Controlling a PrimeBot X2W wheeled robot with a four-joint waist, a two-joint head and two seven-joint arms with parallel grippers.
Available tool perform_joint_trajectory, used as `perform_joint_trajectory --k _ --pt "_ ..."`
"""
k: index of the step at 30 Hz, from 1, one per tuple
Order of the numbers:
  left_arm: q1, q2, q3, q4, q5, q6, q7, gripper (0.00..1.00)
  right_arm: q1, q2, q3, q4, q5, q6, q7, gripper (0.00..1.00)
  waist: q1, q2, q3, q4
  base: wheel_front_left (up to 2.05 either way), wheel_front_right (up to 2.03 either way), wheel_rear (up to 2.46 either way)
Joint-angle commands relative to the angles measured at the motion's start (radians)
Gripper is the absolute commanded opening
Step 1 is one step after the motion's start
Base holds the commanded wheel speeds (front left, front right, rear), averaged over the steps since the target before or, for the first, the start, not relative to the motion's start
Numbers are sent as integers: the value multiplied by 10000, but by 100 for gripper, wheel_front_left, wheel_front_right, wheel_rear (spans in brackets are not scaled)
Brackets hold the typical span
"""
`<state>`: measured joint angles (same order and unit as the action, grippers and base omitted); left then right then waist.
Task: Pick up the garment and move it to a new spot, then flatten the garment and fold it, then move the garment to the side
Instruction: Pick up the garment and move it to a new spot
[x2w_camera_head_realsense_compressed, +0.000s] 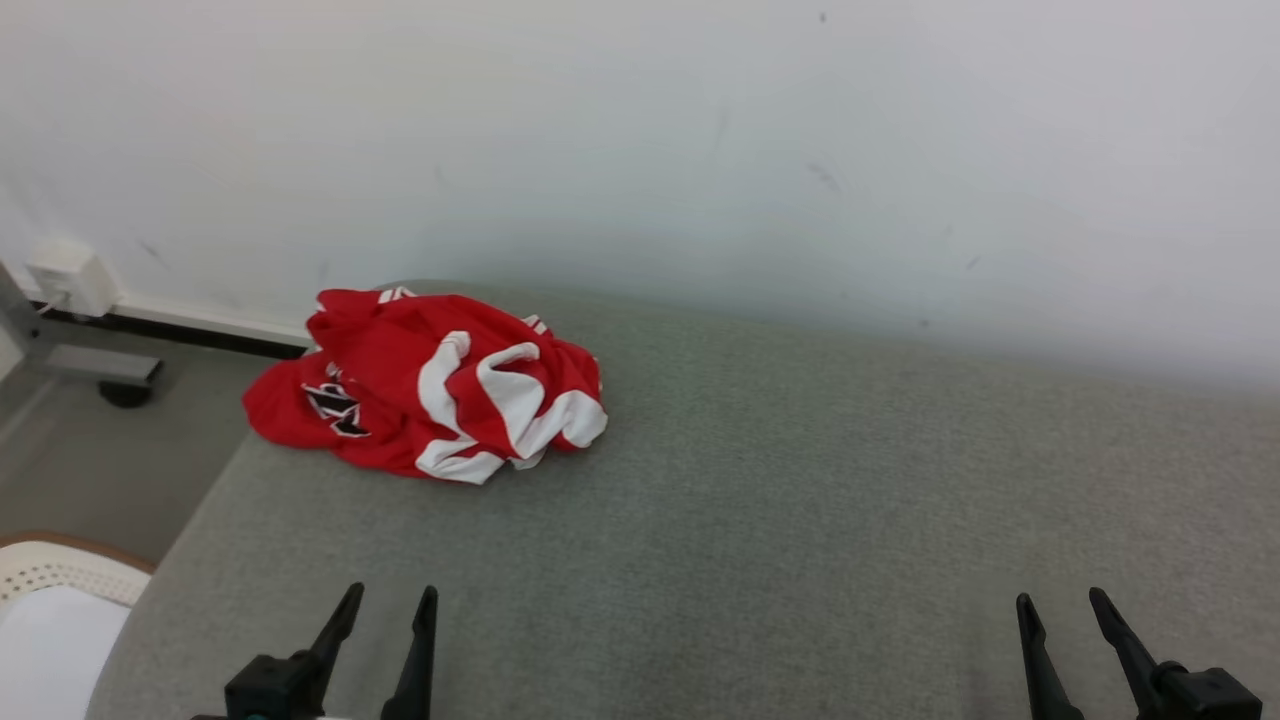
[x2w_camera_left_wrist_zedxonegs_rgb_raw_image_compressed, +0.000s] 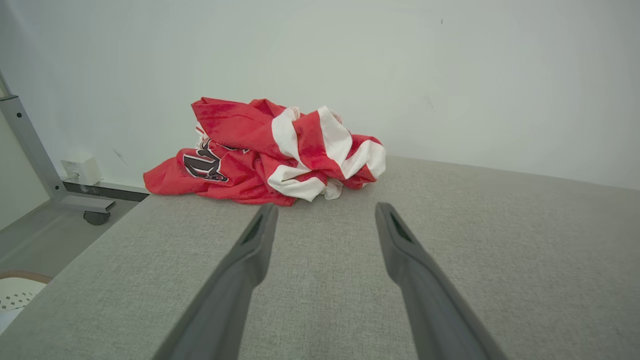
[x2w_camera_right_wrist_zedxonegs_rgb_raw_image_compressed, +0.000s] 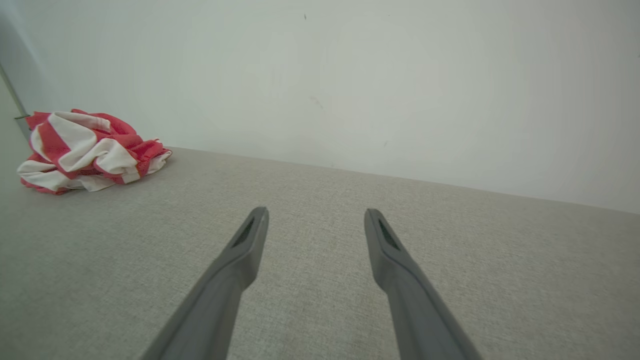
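Observation:
A crumpled red and white garment (x2w_camera_head_realsense_compressed: 425, 380) with a black print lies bunched at the far left corner of the grey fabric surface (x2w_camera_head_realsense_compressed: 800, 500), partly hanging over its left edge. My left gripper (x2w_camera_head_realsense_compressed: 392, 598) stands open near the front edge, well short of the garment. Open as well, my right gripper (x2w_camera_head_realsense_compressed: 1062, 601) sits at the lower right, far from it. In the left wrist view the garment (x2w_camera_left_wrist_zedxonegs_rgb_raw_image_compressed: 280, 150) lies just beyond the open left gripper (x2w_camera_left_wrist_zedxonegs_rgb_raw_image_compressed: 325, 210). The right wrist view has the garment (x2w_camera_right_wrist_zedxonegs_rgb_raw_image_compressed: 85, 150) at far left, away from the open right gripper (x2w_camera_right_wrist_zedxonegs_rgb_raw_image_compressed: 316, 215).
A white wall (x2w_camera_head_realsense_compressed: 700, 130) runs right behind the surface. Left of it is floor with a metal frame foot and caster (x2w_camera_head_realsense_compressed: 120, 385) and a wall socket box (x2w_camera_head_realsense_compressed: 72, 275). A white perforated basket rim (x2w_camera_head_realsense_compressed: 60, 575) sits at lower left.

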<state>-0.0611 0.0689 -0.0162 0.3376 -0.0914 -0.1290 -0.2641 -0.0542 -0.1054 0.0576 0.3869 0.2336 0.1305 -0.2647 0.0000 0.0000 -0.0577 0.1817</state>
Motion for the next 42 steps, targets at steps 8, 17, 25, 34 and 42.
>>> perform_joint_trajectory --k 8,17,25,34,42 --pt "168 161 158 -102 -43 -7 -7 100 -197 138 386 89 41 4 5 100 0 0 -19 1282 0 0 0" --pt "163 236 166 -189 -26 -7 -7 100 -188 241 480 122 93 4 5 100 0 0 84 1747 0 0 0" --pt "20 164 65 -230 -128 -9 -7 100 -386 116 634 17 128 4 5 100 0 0 384 1573 0 0 0" --pt "-2521 542 -1312 306 -383 -8 -5 100 -1276 -577 787 -495 256 3 4 100 0 0 1872 1011 0 0 0" --pt "-5179 1198 -2407 1742 -668 -8 6 100 -1964 -816 1066 -764 322 3 6 100 0 0 2846 238 0 0 0"
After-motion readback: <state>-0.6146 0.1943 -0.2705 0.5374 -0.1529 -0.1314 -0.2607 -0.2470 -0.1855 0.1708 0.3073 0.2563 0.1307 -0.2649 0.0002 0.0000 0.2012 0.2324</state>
